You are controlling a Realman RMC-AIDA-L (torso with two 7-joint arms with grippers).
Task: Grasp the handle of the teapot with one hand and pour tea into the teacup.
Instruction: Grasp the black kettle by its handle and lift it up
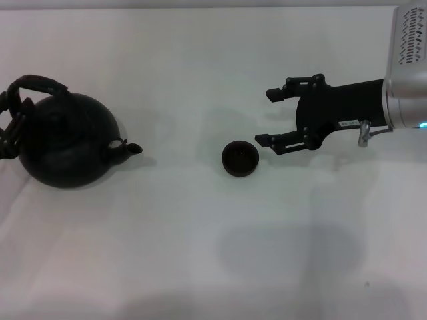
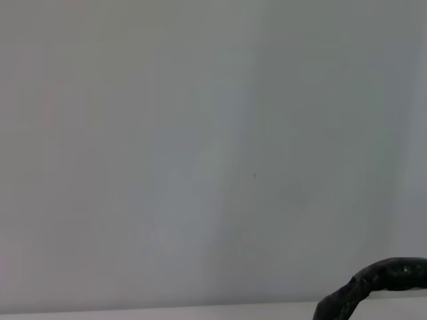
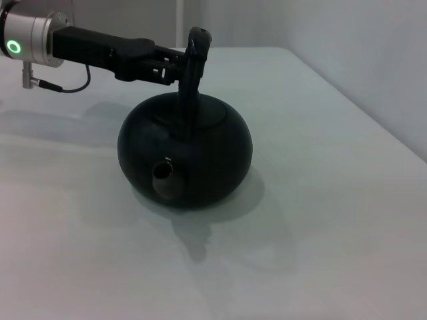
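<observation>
Gripping is the step in hand: the left gripper [image 3: 175,65] is part open around the thin arched black hoop handle [image 3: 193,70] of the large round matte black teapot [image 1: 67,140], seated at the white table's [image 1: 200,253] left side. Its stubby spout [image 1: 132,149] points right, toward the small dark round teacup [image 1: 240,159] at centre. The right gripper [image 1: 268,117] is held just beside the cup, jaws wide, empty. Next, lifting, carrying rightward and tilting are judged necessary.

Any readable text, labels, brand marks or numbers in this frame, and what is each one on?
None can be read.
Small white label on the right gripper body: print too small to read.
Teapot, teacup and table: no writing seen.
Left gripper at the handle: a green ring light on the wrist, no text.
</observation>
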